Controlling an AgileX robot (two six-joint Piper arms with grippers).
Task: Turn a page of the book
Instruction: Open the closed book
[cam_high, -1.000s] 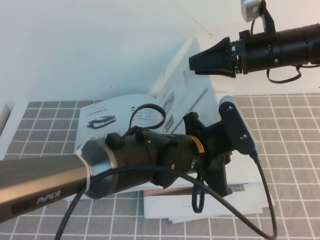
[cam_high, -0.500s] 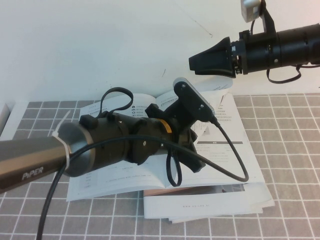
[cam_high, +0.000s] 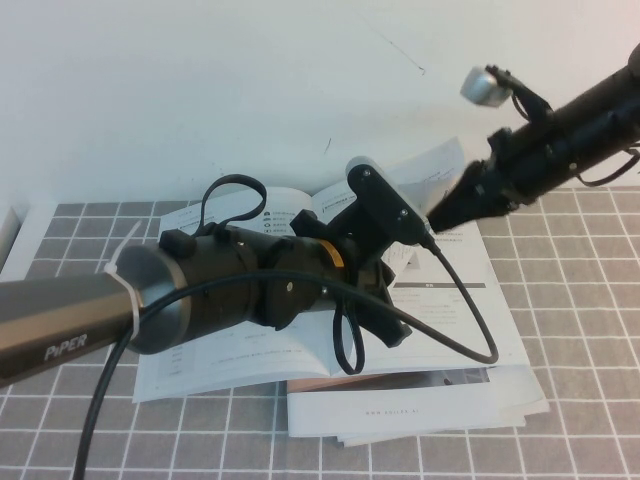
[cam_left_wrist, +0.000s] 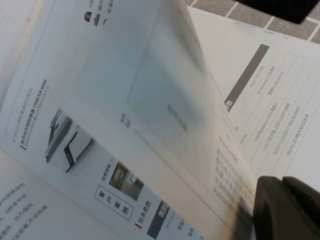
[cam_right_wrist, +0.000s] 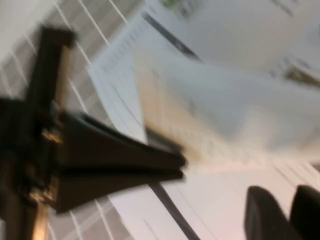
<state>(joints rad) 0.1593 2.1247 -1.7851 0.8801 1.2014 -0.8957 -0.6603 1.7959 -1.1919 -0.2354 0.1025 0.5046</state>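
The book (cam_high: 470, 290) lies open on the tiled table, mostly behind my left arm. The page (cam_high: 432, 165) is lifted off the right-hand side and curves over my left gripper (cam_high: 392, 332), whose fingers are shut and point down at the book's middle. In the left wrist view the page (cam_left_wrist: 165, 90) hangs blurred beside the shut left gripper (cam_left_wrist: 286, 200); I cannot tell if it is pinched. My right gripper (cam_high: 443, 213) hovers by the raised page's outer edge, fingers slightly apart and empty. In the right wrist view my right gripper (cam_right_wrist: 286, 212) is over the page (cam_right_wrist: 225, 100), and my left gripper (cam_right_wrist: 172, 167) shows as a dark wedge.
A smaller stack of white booklets (cam_high: 420, 415) lies under the book's near edge. The grey tiled table (cam_high: 580, 300) extends to the right. A white wall rises behind. My left arm's cable (cam_high: 470, 345) loops over the right-hand page.
My left arm swung left and the page dropped from upright to a low curve, then held still. My right arm came down from high at the right to the page's outer edge.
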